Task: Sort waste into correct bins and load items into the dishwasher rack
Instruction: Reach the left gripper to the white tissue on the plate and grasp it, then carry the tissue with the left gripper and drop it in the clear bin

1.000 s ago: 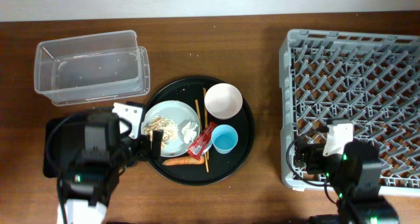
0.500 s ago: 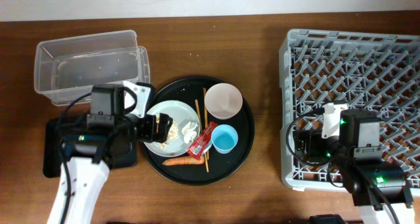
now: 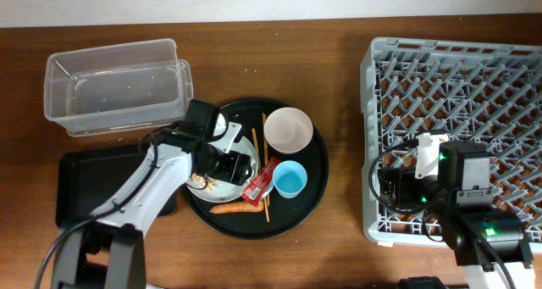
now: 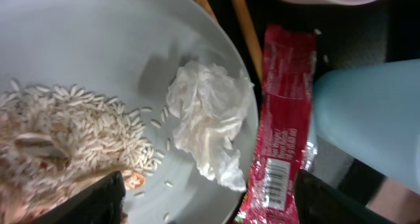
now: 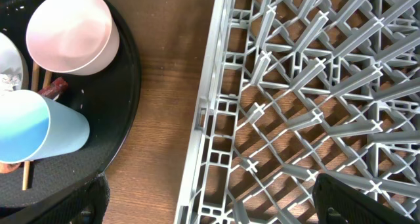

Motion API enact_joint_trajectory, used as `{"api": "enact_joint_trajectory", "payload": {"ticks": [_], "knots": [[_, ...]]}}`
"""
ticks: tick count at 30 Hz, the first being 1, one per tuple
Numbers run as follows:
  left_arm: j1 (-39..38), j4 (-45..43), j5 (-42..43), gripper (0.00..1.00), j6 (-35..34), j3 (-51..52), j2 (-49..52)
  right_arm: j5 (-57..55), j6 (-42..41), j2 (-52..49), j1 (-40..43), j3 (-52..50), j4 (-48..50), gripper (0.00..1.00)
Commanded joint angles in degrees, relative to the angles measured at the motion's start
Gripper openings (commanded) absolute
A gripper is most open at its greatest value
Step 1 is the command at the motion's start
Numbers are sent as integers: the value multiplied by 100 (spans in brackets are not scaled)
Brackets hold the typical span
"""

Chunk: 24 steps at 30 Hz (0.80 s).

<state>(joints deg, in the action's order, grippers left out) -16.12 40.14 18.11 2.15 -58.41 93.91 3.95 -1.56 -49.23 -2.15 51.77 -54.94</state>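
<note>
Well, there are two arms at the counter [image 3: 340, 69] and neither is holding anything. The left tool [image 3: 234, 164] hangs low over the one grey-green plate [image 4: 92, 33]. Its two fingers are spread wide, with the single crumpled white tissue [image 4: 203, 122] between them but untouched. That tissue lies on the plate near its rim. Beside it on the plate is one heap of beige food scraps [image 4: 65, 125], mostly loose rice grains.

The plate sits on the large round black tray [image 3: 318, 175], and so does nearly everything else. I count one white bowl [image 3: 288, 130] standing upright, and one small blue cup [image 3: 290, 180] just below it. One red wrapper [image 3: 261, 180] lies between the plate's rim and the cup, and one orange carrot [image 3: 235, 209] lies at the tray's near edge. The two wooden chopsticks [image 3: 266, 206] run lengthwise past the bowl and partly under the wrapper.

There are two bins to the left. The clear plastic tub [image 3: 114, 52] stands at the back with nothing in it that I can make out. The shallow black tray [image 3: 85, 175] sits in front of it, partly covered by the left arm.

The one dishwasher rack [image 3: 457, 94] fills the right side, and I see no dishes among its pegs. The right tool [image 3: 398, 191] hovers at the rack's left wall, its fingers wide apart.
</note>
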Motion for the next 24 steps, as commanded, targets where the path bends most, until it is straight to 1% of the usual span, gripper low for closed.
{"api": "enact_joint_trajectory", "payload": {"ticks": [1, 4, 11, 13, 14, 16, 17, 19, 22, 23, 24], "knots": [[-63, -92, 101, 79, 4, -90, 225, 31, -66, -4, -42, 118, 2, 98], [-131, -251, 98, 74, 4, -87, 326, 28, -66, -4, -42, 118, 0, 98], [-291, -420, -157, 70, 4, -87, 588, 26, -63, -4, -42, 118, -39, 98], [-291, -457, -251, 61, 2, -87, 605, 28, -63, -7, -42, 118, -39, 98], [-291, -474, -249, 52, 2, -87, 605, 26, -63, -7, -42, 118, -37, 98], [-291, -479, -249, 43, 2, -87, 605, 26, -66, -4, -42, 118, -42, 98], [-291, -483, -247, 33, 2, -87, 605, 28, -66, -4, -42, 118, -39, 98], [-291, -498, -249, 23, 4, -90, 605, 28, -66, -4, -42, 118, -39, 98], [-289, -501, -251, 13, 4, -94, 603, 28, -63, -4, -42, 118, -42, 98], [-284, -494, -295, 6, 4, -153, 601, 28, -63, -4, -42, 118, -44, 98], [-282, -470, -297, 2, 4, -227, 584, 28, -66, -4, -42, 118, -44, 98]]}}
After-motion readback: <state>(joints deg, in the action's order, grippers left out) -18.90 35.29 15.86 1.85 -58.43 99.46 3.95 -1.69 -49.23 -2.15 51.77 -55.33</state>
